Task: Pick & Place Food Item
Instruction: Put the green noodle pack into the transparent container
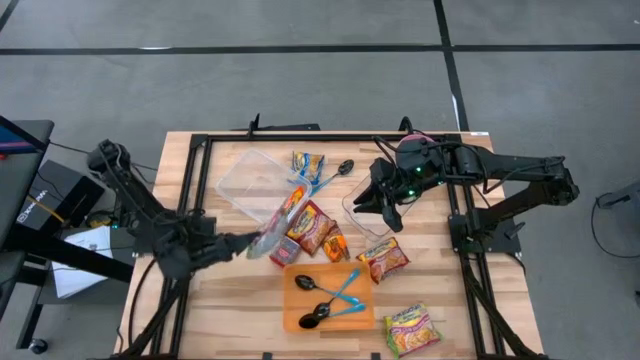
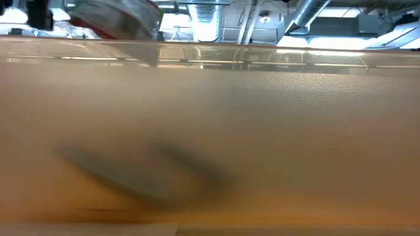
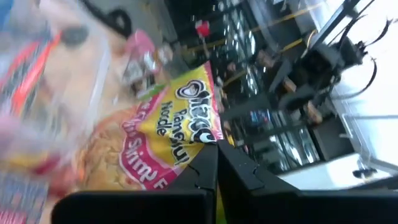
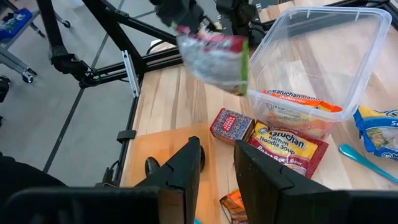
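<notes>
Left gripper (image 1: pixel 250 240) clenched on a noodle packet (image 1: pixel 270 235), held off the table at the tub's (image 1: pixel 250 180) 5 o'clock corner. Right gripper (image 1: pixel 385 215) parted, empty, at 3 o'clock over another tub (image 1: pixel 352 212).

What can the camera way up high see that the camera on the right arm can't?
Only the high view shows both arms whole, the orange tray with its spoons, and the green noodle pack at the table's near edge. Only the right wrist view shows the right gripper close up, open. Both show the clear container, and the left gripper holding a packet above the table.
</notes>
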`<state>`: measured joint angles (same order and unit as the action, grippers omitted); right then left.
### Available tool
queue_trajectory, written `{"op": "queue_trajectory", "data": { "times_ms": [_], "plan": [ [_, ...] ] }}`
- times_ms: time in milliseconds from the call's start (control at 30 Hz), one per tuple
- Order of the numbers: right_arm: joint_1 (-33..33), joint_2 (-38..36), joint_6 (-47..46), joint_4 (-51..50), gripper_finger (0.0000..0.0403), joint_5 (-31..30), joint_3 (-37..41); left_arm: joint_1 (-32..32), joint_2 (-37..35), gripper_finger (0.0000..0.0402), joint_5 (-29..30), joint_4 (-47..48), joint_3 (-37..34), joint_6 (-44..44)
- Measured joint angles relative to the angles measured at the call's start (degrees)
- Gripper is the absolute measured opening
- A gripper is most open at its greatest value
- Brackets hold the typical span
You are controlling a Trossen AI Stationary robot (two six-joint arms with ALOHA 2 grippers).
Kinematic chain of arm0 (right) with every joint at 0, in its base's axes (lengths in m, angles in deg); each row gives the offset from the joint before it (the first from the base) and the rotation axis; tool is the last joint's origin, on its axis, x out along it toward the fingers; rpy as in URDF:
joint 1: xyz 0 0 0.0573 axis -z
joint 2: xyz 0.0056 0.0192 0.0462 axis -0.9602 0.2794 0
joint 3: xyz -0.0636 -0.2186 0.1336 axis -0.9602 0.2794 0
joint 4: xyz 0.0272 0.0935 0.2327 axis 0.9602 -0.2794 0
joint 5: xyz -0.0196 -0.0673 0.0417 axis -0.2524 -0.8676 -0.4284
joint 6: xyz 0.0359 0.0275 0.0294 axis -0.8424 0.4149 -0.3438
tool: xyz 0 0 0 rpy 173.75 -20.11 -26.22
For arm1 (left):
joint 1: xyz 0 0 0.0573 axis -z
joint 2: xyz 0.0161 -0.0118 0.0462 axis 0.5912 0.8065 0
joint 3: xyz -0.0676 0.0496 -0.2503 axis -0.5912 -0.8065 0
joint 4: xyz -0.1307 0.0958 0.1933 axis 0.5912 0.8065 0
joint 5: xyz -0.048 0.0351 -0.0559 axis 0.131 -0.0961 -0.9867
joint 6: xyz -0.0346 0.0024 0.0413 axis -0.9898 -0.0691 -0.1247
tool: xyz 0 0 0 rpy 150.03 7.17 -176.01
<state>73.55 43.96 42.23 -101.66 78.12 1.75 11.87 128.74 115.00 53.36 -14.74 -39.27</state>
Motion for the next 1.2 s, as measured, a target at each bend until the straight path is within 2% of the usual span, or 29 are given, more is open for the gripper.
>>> {"op": "queue_trajectory", "data": {
  "times_ms": [67,267,433,567,733,833,933,1033,1133,1200],
  "plan": [
    [0.0,0.0,0.1,0.0,0.0093,0.0,0.0,-2.5,-1.3,0.0,-1.3,-2.9,0.0,6.0],
    [0.4,0.0,1.1,0.0,0.0093,0.0,0.0,-10.4,-6.7,0.0,-11.7,-9.6,0.0,20.4],
    [1.7,0.0,1.4,0.0,0.0093,0.0,0.0,-19.4,-12.0,0.0,-19.7,-8.4,0.0,27.1],
    [2.8,0.0,1.5,0.0,0.0093,0.0,0.0,-28.6,-14.9,0.0,-29.4,-5.3,0.0,29.9],
    [3.4,0.0,2.3,-0.1,0.0093,0.0,0.0,-42.3,-15.0,0.0,-46.6,-5.2,0.1,29.6],
    [3.5,0.0,2.4,-0.1,0.0093,0.0,0.0,-49.0,-13.5,0.0,-53.4,-6.2,2.3,28.8],
    [3.4,0.0,2.4,-0.1,0.0093,0.0,0.0,-54.5,-11.7,0.0,-56.5,-5.0,5.6,27.4],
    [3.4,0.0,2.4,-0.1,0.0093,0.0,0.0,-58.1,-9.9,0.0,-57.4,2.6,8.3,24.2],
    [3.4,0.0,2.4,-0.1,0.0093,0.0,0.0,-58.4,-8.2,0.0,-57.6,13.3,10.7,20.0],
    [3.4,0.0,2.4,-0.1,0.0093,0.0,0.0,-57.3,-7.2,0.0,-57.6,16.7,11.3,18.1]
  ]
}}
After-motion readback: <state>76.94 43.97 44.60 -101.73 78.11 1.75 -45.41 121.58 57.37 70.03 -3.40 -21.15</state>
